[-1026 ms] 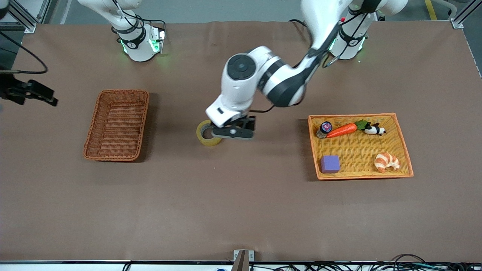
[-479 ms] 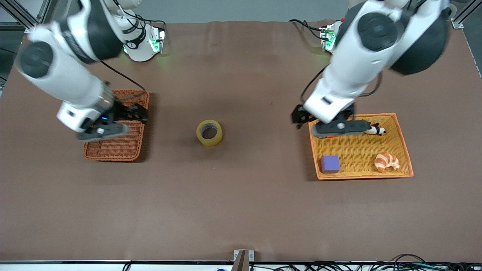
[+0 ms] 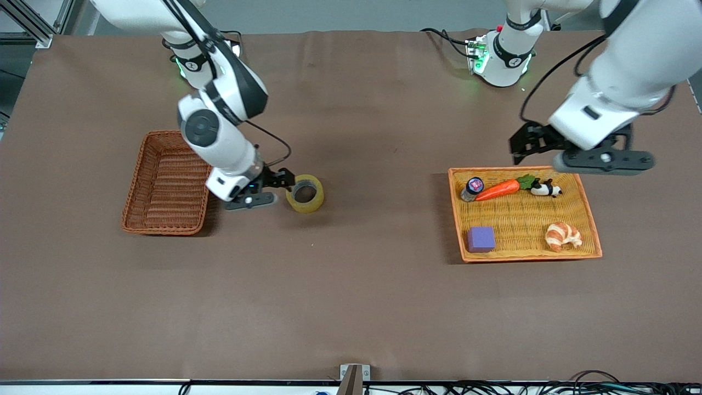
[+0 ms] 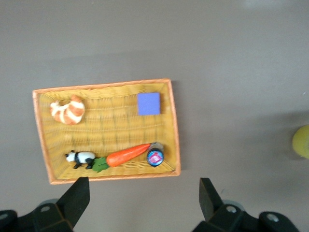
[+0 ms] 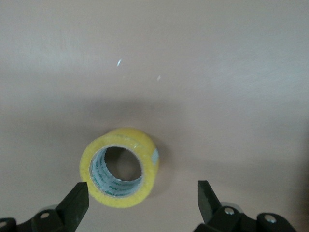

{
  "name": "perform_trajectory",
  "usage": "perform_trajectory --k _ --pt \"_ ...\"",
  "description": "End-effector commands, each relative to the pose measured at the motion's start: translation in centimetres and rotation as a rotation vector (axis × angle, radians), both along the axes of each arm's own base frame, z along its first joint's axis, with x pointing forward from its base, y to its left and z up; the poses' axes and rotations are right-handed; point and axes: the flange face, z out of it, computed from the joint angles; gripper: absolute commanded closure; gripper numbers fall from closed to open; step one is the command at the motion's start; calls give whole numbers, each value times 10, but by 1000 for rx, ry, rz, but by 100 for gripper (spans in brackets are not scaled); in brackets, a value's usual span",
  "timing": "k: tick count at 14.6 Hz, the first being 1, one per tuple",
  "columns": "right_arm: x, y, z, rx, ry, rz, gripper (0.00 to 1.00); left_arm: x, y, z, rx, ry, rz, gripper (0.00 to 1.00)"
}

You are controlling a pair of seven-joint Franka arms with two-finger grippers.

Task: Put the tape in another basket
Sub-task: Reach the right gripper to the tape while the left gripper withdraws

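Note:
The tape [image 3: 304, 193], a yellowish roll lying flat, rests on the brown table between the two baskets. My right gripper [image 3: 272, 186] is open just beside it, on the side toward the dark reddish-brown basket [image 3: 137, 181]. In the right wrist view the tape [image 5: 119, 169] lies close to one finger of the open right gripper [image 5: 141, 193], untouched. My left gripper [image 3: 529, 145] is open and empty in the air over the orange-yellow tray basket's [image 3: 455, 208] edge toward the robots. The left wrist view shows the open left gripper [image 4: 143, 191], that tray [image 4: 42, 135] and the tape's edge [image 4: 301, 141].
The tray basket holds a carrot [image 3: 498, 189], a small jar [image 3: 472, 187], a panda toy [image 3: 545, 189], a purple block [image 3: 481, 239] and a croissant [image 3: 562, 236]. The dark basket holds nothing. A bracket [image 3: 354, 376] sits at the table edge nearest the camera.
My left gripper moved away from the tape and drew back over the tray basket's edge. My right gripper came in past the dark basket to the tape's side. The tape has not moved.

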Motion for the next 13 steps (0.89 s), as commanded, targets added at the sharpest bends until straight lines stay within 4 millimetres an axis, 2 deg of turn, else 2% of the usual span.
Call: perform_trajectory --k 1,4,5,7,9,10,12,13 --pt "-5 12 -36 -24 13 44 0 -26 15 -6 0 26 -42 0" --pt "-11 16 -75 -86 18 56 0 -26 21 -11 0 17 -37 0" --pt "-15 19 -87 -93 21 40 0 -26 31 -16 3 28 -22 1" --pt "-25 35 -94 -92 19 49 0 -32 43 -25 8 40 -52 3" --pt "-25 35 -95 -94 19 52 0 -29 70 -27 9 33 -93 4" --pt "-28 37 -99 -101 21 66 0 -25 76 -30 13 34 -92 3" --pt "-28 33 -111 -122 18 97 7 -20 92 -29 15 20 -71 1" --pt "-27 32 -112 -127 14 103 14 -19 95 -28 15 14 -68 0"
